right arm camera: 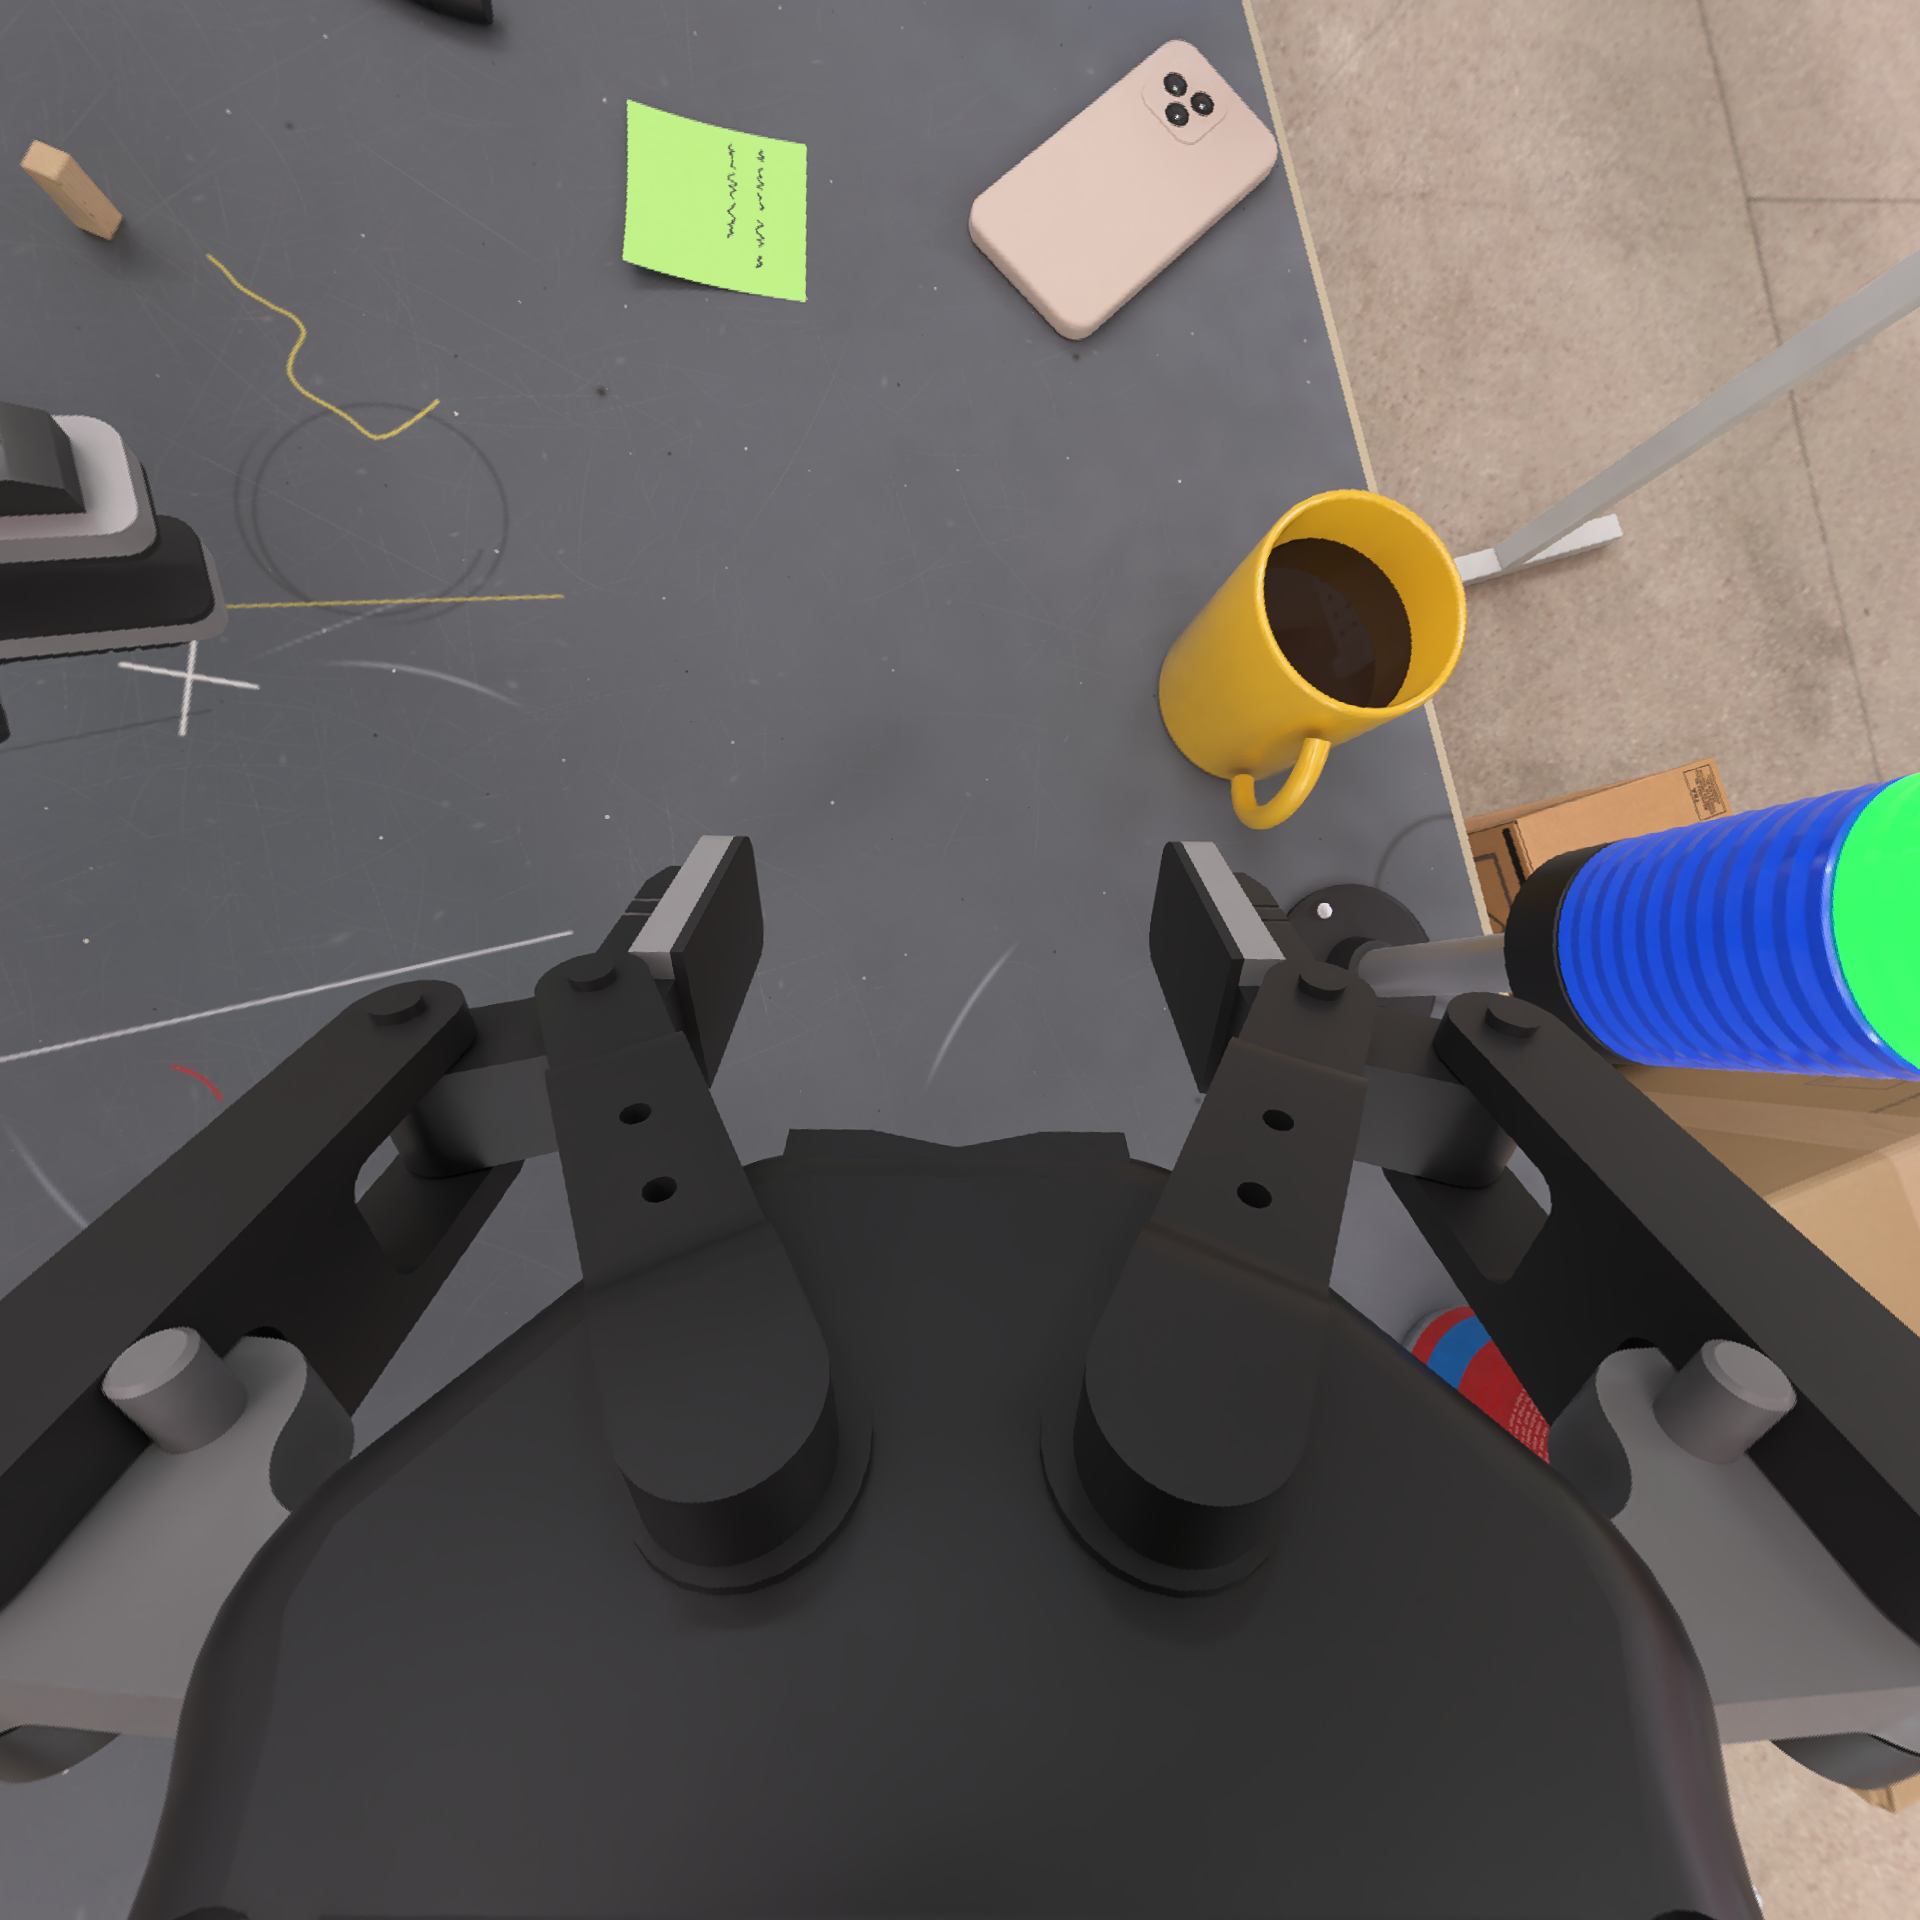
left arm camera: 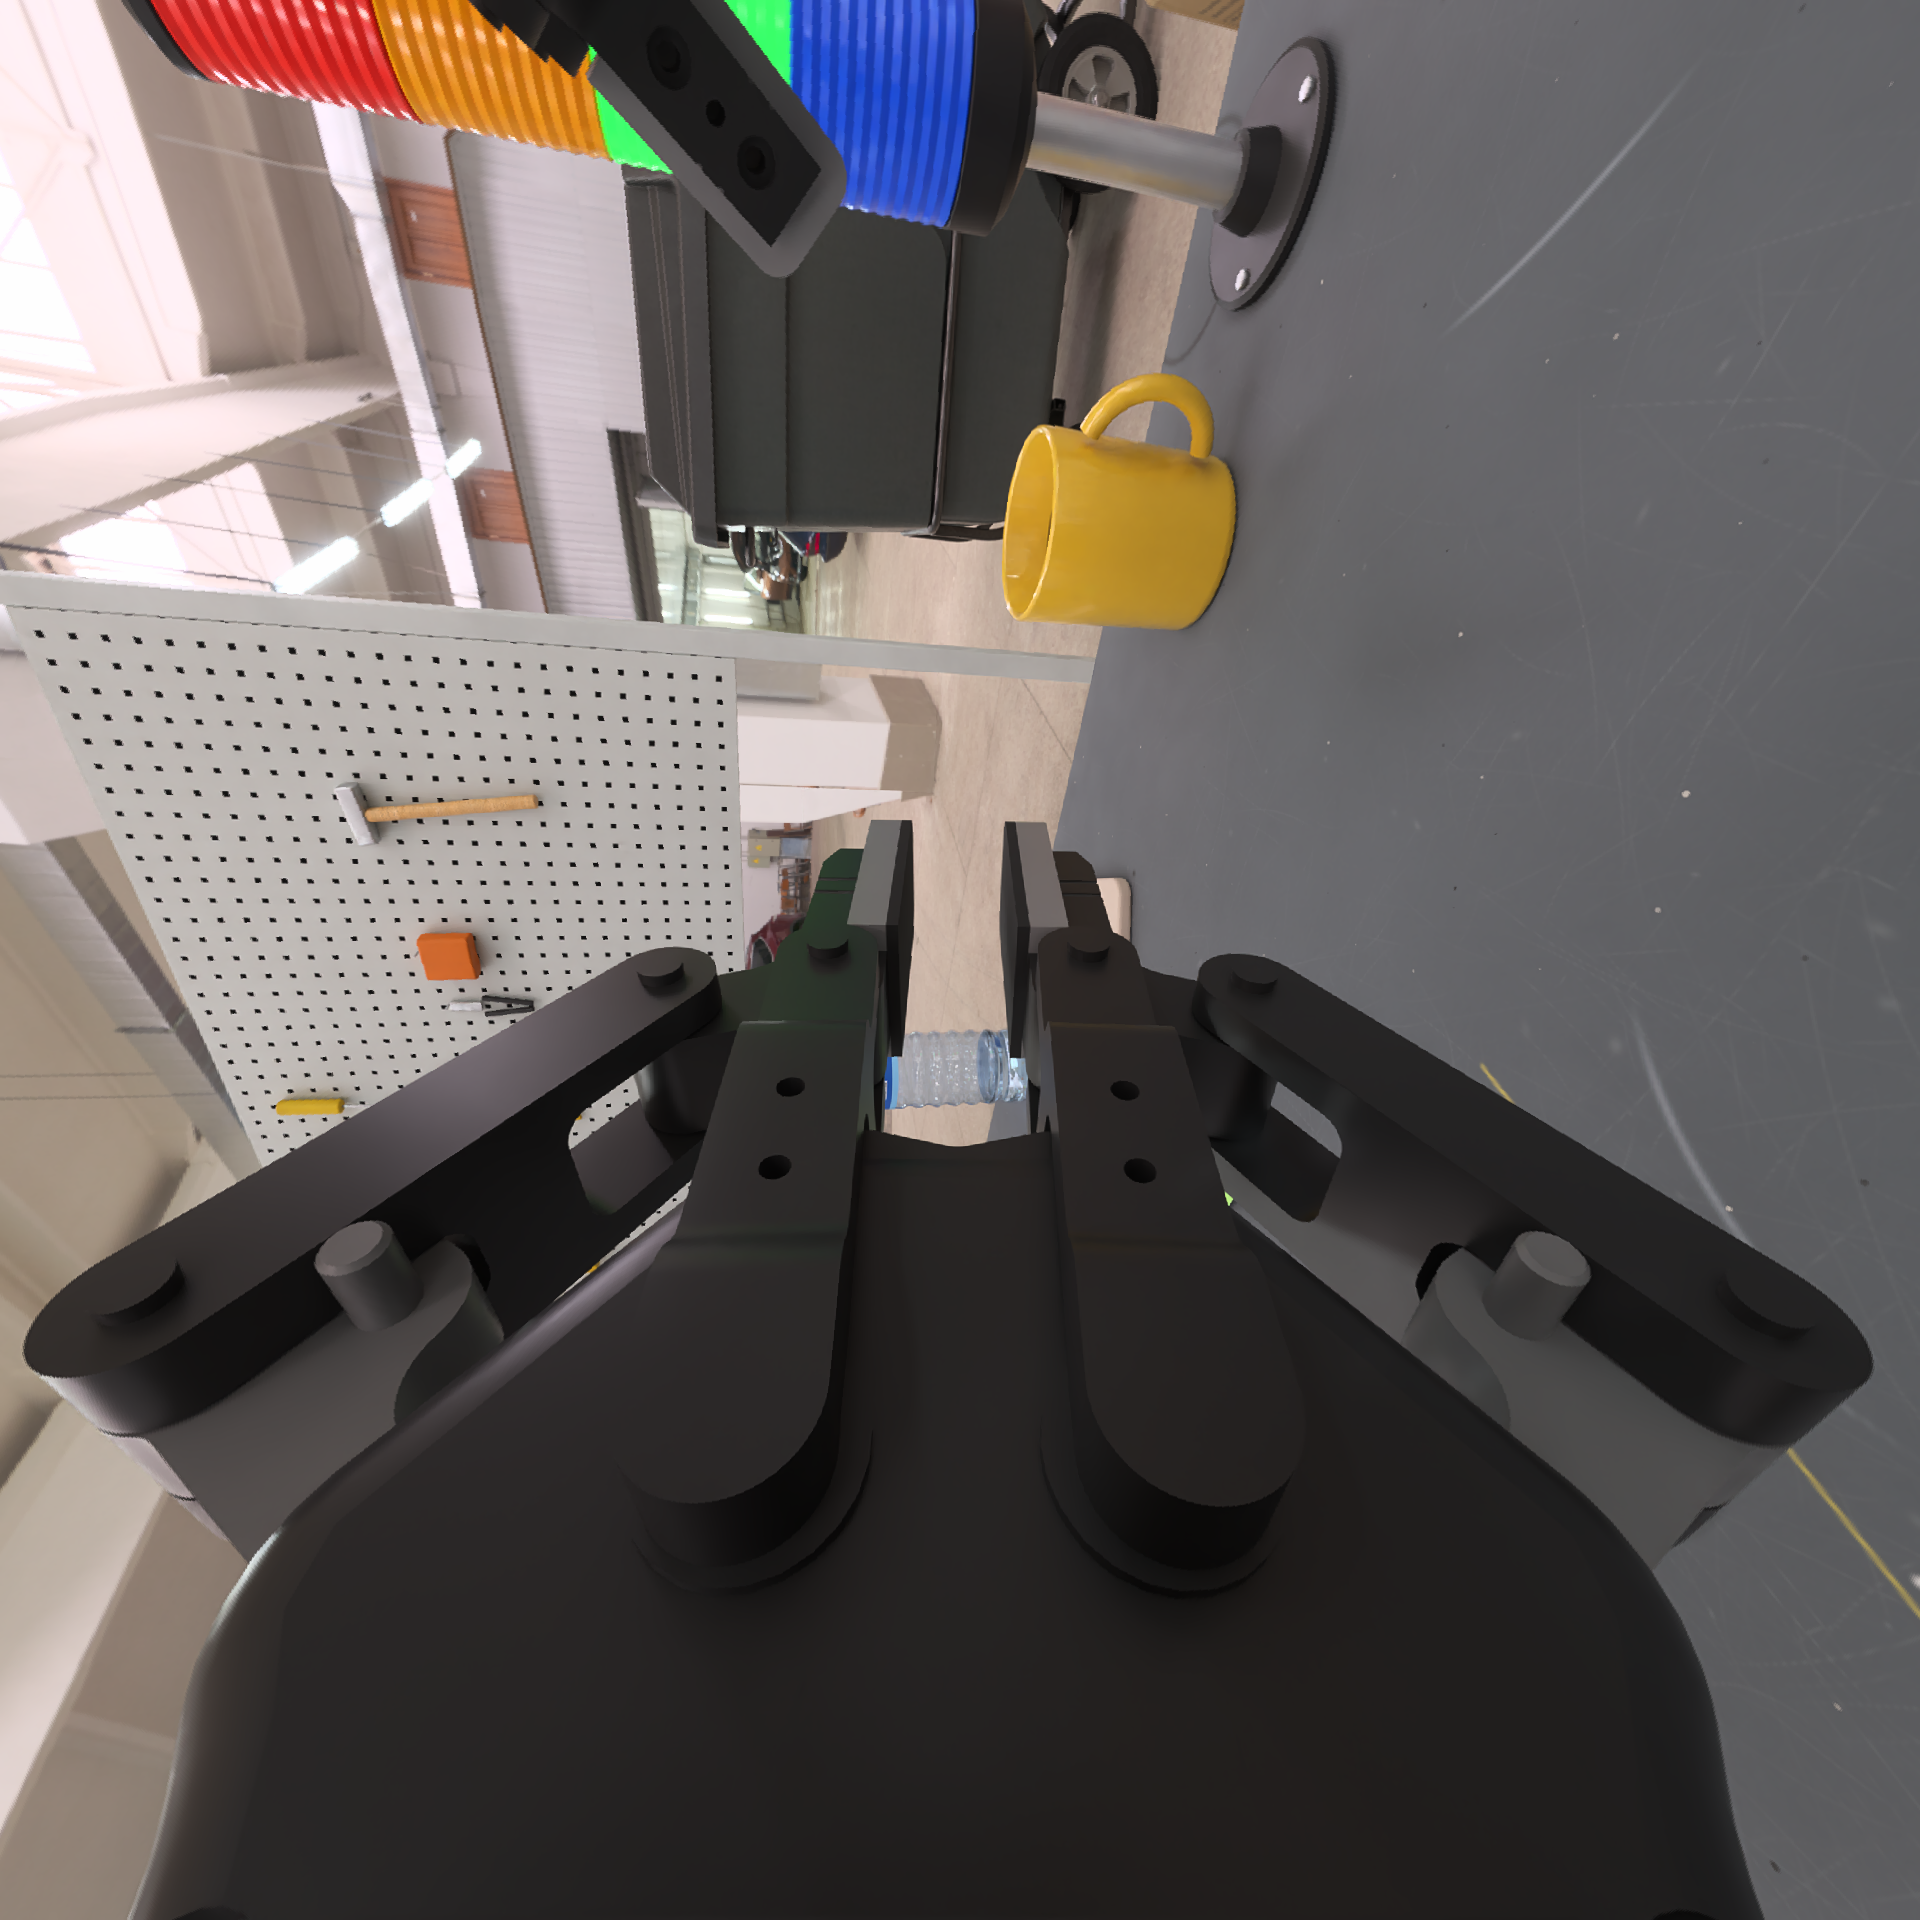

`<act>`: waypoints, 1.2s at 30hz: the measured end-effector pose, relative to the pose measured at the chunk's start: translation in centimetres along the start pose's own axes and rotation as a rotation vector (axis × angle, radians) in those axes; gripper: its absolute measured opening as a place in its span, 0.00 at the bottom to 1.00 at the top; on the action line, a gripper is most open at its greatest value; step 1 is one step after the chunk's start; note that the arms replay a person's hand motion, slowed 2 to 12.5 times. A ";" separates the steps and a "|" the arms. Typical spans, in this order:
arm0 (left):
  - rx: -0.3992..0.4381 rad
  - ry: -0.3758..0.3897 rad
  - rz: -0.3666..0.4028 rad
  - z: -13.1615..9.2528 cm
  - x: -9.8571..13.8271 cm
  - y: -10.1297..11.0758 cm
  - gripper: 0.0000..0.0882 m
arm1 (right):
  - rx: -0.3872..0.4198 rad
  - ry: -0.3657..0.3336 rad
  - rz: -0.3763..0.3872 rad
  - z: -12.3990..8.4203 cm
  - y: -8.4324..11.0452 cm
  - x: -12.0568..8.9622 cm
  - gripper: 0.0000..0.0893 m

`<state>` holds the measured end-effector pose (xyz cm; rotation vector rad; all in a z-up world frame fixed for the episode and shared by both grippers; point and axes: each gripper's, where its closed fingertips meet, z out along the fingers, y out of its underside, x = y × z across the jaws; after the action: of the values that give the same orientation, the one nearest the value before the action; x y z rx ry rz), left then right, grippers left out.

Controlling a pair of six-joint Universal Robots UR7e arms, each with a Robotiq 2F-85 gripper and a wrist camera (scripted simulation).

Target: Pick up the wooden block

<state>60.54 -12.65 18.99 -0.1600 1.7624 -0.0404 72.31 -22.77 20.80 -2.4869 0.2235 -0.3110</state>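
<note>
The wooden block (right arm camera: 71, 189), a small pale slab, stands tilted on the grey table (right arm camera: 727, 623) at the far top left of the right wrist view. My right gripper (right arm camera: 956, 883) is open and empty above the table, far from the block. My left gripper (left arm camera: 958, 862) looks sideways past the table edge. Its jaws stand close together with a narrow gap, and nothing is between them. The block does not show in the left wrist view. A dark and grey part of the left arm (right arm camera: 83, 551) shows at the left edge, below the block.
A yellow mug (right arm camera: 1309, 644) with dark liquid stands near the table's right edge; it also shows in the left wrist view (left arm camera: 1122, 520). A pink phone (right arm camera: 1122, 187), a green sticky note (right arm camera: 715, 203) and a coloured stack light (right arm camera: 1745, 935) are nearby. A pegboard (left arm camera: 260, 727) stands beyond.
</note>
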 end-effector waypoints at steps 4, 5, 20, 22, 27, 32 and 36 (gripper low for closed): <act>0.003 0.004 0.000 -0.1 0.1 0.1 0.18 | 0.003 0.000 0.000 0.0 0.0 0.0 0.75; 0.003 0.006 0.000 -0.1 0.2 0.1 0.18 | 0.003 0.000 0.001 0.0 0.0 0.0 0.75; 0.016 0.035 -0.018 -0.4 0.7 0.1 0.29 | 0.011 0.001 0.004 0.0 0.0 0.0 0.75; 0.013 0.040 -0.018 -0.4 0.7 0.1 0.32 | 0.011 0.001 0.005 0.0 0.0 0.0 0.75; 0.000 0.058 -0.025 -0.6 0.8 0.2 0.40 | 0.010 0.001 0.005 0.0 0.0 0.0 0.75; -0.020 0.089 -0.051 -1.0 0.9 0.6 0.48 | 0.009 0.001 0.005 0.0 0.0 0.0 0.75; -0.024 0.103 -0.082 -1.5 0.6 0.8 0.52 | 0.009 0.000 0.005 0.0 0.0 0.0 0.75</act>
<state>58.94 -12.00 18.60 -0.2513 1.8593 -0.0879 72.33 -22.76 20.80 -2.4775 0.2278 -0.3099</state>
